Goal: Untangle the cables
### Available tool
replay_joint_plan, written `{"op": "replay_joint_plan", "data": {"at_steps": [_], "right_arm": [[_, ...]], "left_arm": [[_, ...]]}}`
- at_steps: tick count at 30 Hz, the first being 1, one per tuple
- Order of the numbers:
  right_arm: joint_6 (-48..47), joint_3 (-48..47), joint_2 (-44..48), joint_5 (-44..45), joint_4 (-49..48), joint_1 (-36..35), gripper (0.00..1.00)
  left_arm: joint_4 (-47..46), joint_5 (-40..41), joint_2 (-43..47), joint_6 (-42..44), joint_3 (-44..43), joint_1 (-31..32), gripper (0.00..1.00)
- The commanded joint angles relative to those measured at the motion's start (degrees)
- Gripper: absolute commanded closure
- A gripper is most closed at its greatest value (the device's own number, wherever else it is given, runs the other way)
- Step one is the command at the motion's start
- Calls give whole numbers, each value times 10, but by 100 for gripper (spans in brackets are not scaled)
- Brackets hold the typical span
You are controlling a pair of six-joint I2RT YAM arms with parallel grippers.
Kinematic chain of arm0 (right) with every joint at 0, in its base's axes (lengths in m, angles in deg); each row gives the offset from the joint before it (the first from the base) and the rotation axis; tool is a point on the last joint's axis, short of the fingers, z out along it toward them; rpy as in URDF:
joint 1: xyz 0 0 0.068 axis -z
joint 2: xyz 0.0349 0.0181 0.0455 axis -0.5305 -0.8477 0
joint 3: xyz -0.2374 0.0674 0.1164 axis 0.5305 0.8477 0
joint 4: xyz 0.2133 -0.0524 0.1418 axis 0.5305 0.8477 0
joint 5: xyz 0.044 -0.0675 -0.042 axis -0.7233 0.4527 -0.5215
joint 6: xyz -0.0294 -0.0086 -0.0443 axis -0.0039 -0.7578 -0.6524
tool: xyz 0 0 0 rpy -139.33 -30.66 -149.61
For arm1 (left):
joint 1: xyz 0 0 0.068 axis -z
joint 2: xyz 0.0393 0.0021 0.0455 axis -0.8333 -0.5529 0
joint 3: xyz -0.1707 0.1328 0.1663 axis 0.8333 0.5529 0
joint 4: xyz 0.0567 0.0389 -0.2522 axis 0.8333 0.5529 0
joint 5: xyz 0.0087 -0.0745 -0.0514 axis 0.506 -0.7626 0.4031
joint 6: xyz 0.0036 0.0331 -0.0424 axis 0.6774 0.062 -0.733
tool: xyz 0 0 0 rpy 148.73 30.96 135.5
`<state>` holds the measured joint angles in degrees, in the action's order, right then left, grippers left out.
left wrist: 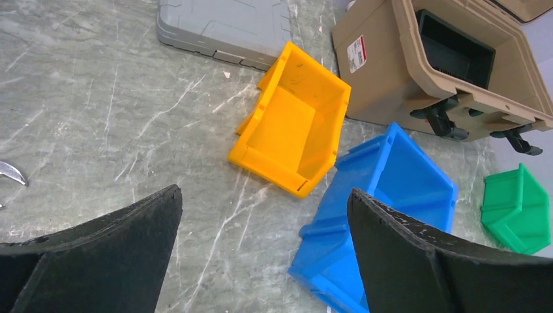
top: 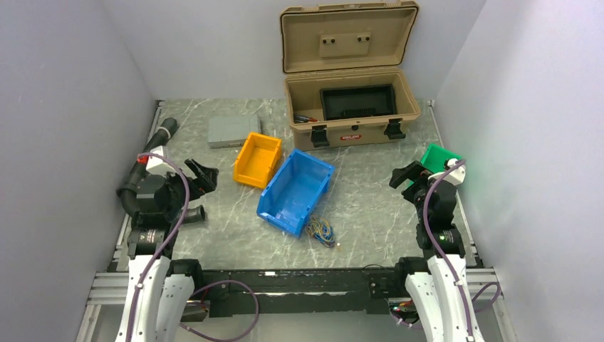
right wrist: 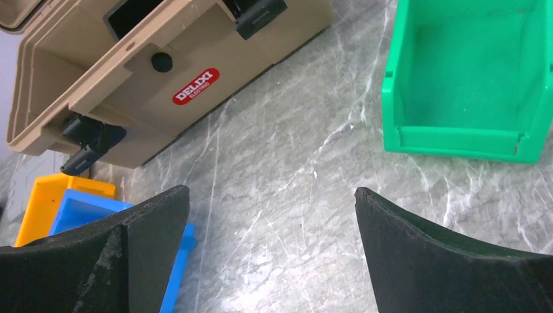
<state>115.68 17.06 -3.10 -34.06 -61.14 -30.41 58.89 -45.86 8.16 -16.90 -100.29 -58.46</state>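
**Wire knot lies untouched by the blue bin, both grippers wide and empty**

Nearest the arm bases, the cables [top: 321, 231] sit as one small knot of yellow, blue and dark strands on the table [top: 370, 214], just off the near corner of the blue bin [top: 296, 191]. Whether they touch the bin cannot be told. Neither wrist view shows them.

Left of the blue bin and well apart from it, the left gripper [top: 205, 176] has its fingers spread wide with nothing between them. The right gripper [top: 404, 175], well to the bin's right, is just as wide and just as empty.

Touching the bin's far-left side is an orange bin [top: 258, 158]. Beyond that lies a flat grey case [top: 231, 130]. Behind the blue bin stands an open tan toolbox [top: 349, 107], and to its far right a green bin [top: 438, 155].

The wires look very light and limp. They would likely slide on the smooth top and lift as one clump. A loose end or outer loop seems the best hold, one per gripper, drawn apart gently. Strands this thin may slip between the pads.
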Motion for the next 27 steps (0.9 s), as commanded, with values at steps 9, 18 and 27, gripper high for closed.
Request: {"op": "replay_joint_plan", "data": {"at_steps": [9,18,27], "right_arm": [[4,-26,-30,-55,22,0,0],[-49,-15,-91,-242,-55,-66,0],[-67,-6,-158,-110,-46,-315,3]], "left_arm": [[-21,-88,16,34,-26,-2,1],[-59,-217,-60,43,-30,14,1],[-66,-174,-102,42,-36,91,1]]}}
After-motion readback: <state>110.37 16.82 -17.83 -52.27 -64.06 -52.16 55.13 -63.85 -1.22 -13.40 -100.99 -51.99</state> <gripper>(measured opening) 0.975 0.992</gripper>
